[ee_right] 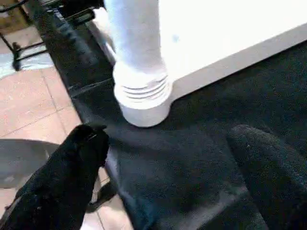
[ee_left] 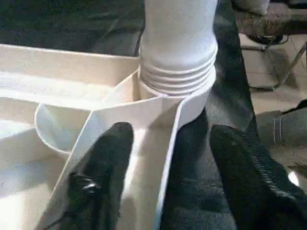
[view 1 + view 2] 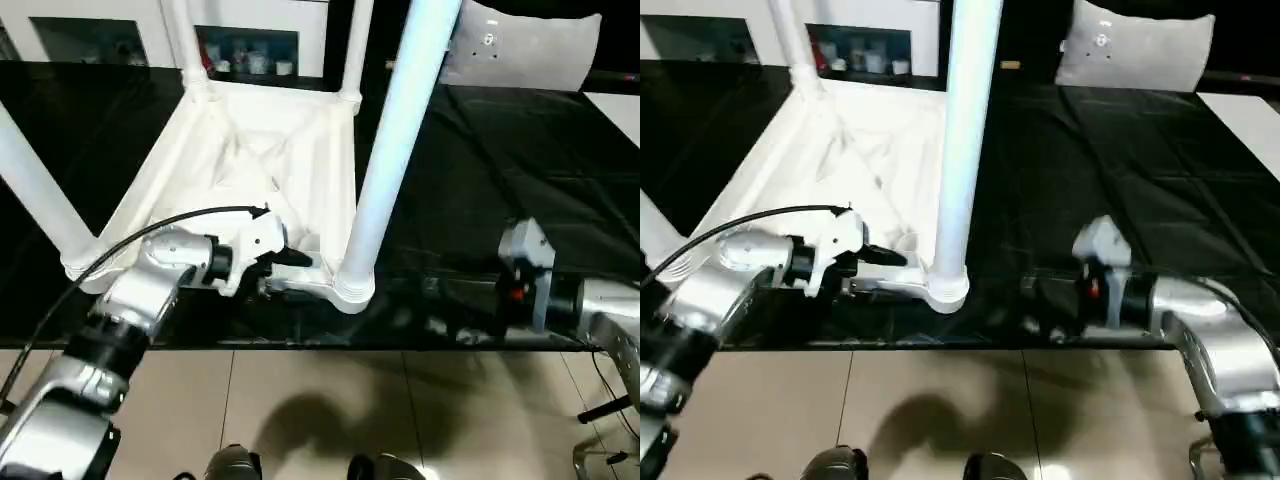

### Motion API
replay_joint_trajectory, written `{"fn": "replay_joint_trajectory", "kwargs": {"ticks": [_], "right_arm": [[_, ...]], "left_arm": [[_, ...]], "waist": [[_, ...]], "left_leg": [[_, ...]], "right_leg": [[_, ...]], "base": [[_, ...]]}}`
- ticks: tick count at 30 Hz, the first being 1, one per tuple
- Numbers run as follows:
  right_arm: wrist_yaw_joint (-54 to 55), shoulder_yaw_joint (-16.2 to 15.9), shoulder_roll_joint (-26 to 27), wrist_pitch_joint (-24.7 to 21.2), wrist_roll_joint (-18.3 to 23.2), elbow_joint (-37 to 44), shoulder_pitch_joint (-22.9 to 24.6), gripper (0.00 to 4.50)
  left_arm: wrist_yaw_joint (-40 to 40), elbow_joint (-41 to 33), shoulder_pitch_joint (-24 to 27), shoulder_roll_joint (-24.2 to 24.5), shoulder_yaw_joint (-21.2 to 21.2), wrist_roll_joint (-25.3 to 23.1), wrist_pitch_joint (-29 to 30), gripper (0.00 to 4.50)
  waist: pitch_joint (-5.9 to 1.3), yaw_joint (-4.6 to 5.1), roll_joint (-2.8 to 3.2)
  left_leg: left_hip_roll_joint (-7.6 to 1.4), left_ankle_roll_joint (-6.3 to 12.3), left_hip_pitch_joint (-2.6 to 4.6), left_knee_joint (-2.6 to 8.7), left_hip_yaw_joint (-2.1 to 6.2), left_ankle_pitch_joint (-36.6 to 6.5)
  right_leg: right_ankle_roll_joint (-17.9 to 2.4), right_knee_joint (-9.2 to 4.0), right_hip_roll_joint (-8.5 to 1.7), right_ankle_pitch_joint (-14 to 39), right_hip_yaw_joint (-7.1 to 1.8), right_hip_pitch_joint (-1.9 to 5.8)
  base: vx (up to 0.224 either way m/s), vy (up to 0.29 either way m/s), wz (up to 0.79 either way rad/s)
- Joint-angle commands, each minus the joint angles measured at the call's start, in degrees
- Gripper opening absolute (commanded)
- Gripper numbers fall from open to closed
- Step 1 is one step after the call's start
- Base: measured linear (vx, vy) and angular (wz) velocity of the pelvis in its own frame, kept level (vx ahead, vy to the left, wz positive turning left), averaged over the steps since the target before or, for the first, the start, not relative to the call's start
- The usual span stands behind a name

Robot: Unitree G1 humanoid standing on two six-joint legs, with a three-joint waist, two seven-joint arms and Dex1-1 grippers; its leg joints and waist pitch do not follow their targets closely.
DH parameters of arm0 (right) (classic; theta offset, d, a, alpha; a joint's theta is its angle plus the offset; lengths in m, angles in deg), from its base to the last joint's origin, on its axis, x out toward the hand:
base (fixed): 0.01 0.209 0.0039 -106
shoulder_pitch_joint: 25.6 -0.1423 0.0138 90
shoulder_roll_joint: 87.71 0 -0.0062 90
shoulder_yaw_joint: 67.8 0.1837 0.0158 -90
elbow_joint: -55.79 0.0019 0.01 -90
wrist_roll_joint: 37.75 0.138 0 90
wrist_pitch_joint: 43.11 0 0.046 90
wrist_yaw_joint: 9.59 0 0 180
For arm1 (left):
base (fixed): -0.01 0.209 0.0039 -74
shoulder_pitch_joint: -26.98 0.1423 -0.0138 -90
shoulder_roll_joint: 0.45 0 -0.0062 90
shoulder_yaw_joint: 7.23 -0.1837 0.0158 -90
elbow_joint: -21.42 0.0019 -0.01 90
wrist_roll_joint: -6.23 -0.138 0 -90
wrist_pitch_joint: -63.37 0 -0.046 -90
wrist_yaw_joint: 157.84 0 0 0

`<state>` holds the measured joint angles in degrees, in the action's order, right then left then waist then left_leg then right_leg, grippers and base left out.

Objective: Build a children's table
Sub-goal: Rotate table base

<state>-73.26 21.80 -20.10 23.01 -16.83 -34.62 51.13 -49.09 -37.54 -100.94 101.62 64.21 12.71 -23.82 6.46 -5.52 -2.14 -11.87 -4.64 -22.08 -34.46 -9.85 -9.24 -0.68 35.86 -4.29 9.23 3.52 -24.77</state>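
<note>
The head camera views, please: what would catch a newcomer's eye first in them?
First, the white children's table lying upside down on the black work table, its legs pointing up. The near leg rises from the front corner socket. The left hand straddles the table's near rim beside that socket; the right hand hovers open over the black cover.

Big work table [image 3: 520, 150] under a black cover, across the middle of the frame. Tan floor tiles [image 3: 330, 400] along the bottom, with dark shadows on them. Curved light-grey panel at the upper right, on the far side. Shelf with small jars [image 3: 245, 60] at the top, left of the middle. Chair leg on wheels [image 2: 273, 62] at the upper right of the left wrist view.
</note>
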Motion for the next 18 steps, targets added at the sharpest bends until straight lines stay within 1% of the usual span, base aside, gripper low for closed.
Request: {"fn": "replay_joint_trajectory", "kwargs": {"ticks": [1, 2, 3, 4, 5, 6, 7, 8, 11, 14, 16, 18], "right_arm": [[-0.05, 0.14, -0.48, -0.55, 0.69, 1.23, 0.26, 4.50], [-0.02, 0.12, -0.46, -0.54, 0.69, 1.27, 0.29, 4.50], [0.17, 0.00, -0.33, -0.50, 0.69, 1.44, 0.42, 4.50], [0.41, -0.14, -0.35, -0.46, 0.70, 1.64, 0.63, 4.50], [0.48, -0.18, -0.35, -0.41, 0.66, 1.69, 0.70, 4.50], [0.59, -0.25, -0.37, -0.41, 0.61, 1.92, 0.95, 4.50], [0.62, -0.30, -0.36, -0.44, 0.59, 2.15, 1.20, 4.50], [0.59, -0.29, -0.34, -0.49, 0.58, 2.24, 1.27, 4.50], [0.60, -0.26, -0.29, -0.53, 0.52, 2.30, 1.35, 4.50], [0.57, -0.18, -0.16, -0.68, 0.51, 2.37, 1.42, 4.50], [0.62, -0.32, -0.09, -0.61, 0.52, 2.26, 1.45, 4.50], [0.61, -0.38, -0.07, -0.58, 0.54, 2.22, 1.43, 4.50]], "left_arm": [[-1.36, 2.31, -1.77, -0.56, -0.74, -0.82, -1.40, 2.67], [-1.43, 2.62, -1.89, -0.60, -0.80, -0.92, -1.53, 2.53], [-1.71, 3.96, -2.39, -0.70, -1.20, -1.53, -2.27, 2.47], [-1.66, 5.41, -2.92, -0.87, -1.50, -2.27, -3.25, 2.46], [-1.54, 5.76, -3.05, -0.92, -1.57, -2.48, -3.50, 2.34], [-1.54, 7.46, -3.67, -1.20, -1.65, -3.15, -4.67, 2.34], [-1.64, 8.79, -4.15, -1.36, -1.79, -3.71, -5.63, 2.20], [-1.79, 9.33, -4.34, -1.44, -1.80, -3.88, -6.00, 2.03], [-1.66, 10.38, -4.66, -1.47, -1.99, -4.47, -6.73, 1.99], [-1.71, 12.36, -5.33, -1.65, -2.18, -5.32, -7.98, 1.64], [-2.22, 13.87, -5.81, -2.09, -1.87, -5.39, -8.81, 1.59], [-2.74, 14.23, -5.91, -2.29, -1.72, -5.16, -8.75, 1.30]], "waist": [[-5.37, -0.42, 0.06], [-5.37, -0.42, 0.06], [-5.38, -0.47, 0.10], [-5.44, -0.58, 0.06], [-5.44, -0.59, 0.07], [-5.54, -0.74, 0.35], [-5.55, -0.88, 0.45], [-5.64, -0.95, 0.35], [-5.64, -1.12, 0.38], [-5.65, -1.34, 0.39], [-5.61, -1.41, 0.32], [-5.60, -1.43, 0.34]], "left_leg": [[-0.74, 1.75, 0.86, 3.75, -0.01, -12.59], [-0.74, 1.75, 0.86, 3.75, -0.01, -12.59], [-0.73, 1.77, 0.68, 3.74, 0.01, -12.37], [-0.71, 1.77, 0.83, 3.68, -0.02, -12.58], [-0.72, 1.81, 0.83, 3.67, -0.03, -12.49], [-0.73, 1.79, 0.83, 3.64, 0.01, -12.23], [-0.73, 1.77, 0.85, 3.64, 0.05, -12.29], [-0.80, 1.73, 0.79, 3.63, 0.06, -12.07], [-0.83, 1.87, 0.85, 3.63, 0.06, -12.17], [-0.84, 1.84, 0.92, 3.61, 0.04, -12.34], [-0.85, 1.77, 0.85, 3.65, 0.08, -12.41], [-0.84, 1.76, 0.93, 3.64, 0.04, -12.56]], "right_leg": [[-9.72, -5.14, -3.26, 18.33, -2.27, 3.81], [-9.72, -5.14, -3.26, 18.33, -2.27, 3.81], [-10.16, -5.04, -3.25, 17.11, -2.28, 3.95], [-10.21, -4.98, -3.28, 17.16, -2.28, 3.94], [-10.13, -5.01, -3.27, 17.18, -2.29, 3.94], [-10.26, -4.99, -3.31, 16.63, -2.27, 4.00], [-10.39, -4.96, -3.32, 16.24, -2.27, 4.02], [-10.68, -4.81, -3.39, 15.42, -2.26, 4.14], [-10.83, -4.85, -3.37, 15.46, -2.22, 4.04], [-11.03, -4.80, -3.40, 15.35, -2.22, 4.04], [-10.93, -4.80, -3.47, 15.74, -2.21, 4.12], [-10.87, -4.90, -3.49, 16.35, -2.19, 4.06]], "base": [[0.000, 0.000, 0.00], [0.000, 0.000, 0.00], [0.000, 0.000, 0.00], [0.000, 0.000, 0.00], [0.000, 0.000, 0.00], [0.000, 0.000, 0.00], [0.000, 0.000, 0.00], [0.000, 0.000, 0.00], [0.000, 0.000, 0.00], [0.000, 0.000, 0.00], [0.000, 0.000, 0.00], [0.000, 0.000, 0.00]]}}
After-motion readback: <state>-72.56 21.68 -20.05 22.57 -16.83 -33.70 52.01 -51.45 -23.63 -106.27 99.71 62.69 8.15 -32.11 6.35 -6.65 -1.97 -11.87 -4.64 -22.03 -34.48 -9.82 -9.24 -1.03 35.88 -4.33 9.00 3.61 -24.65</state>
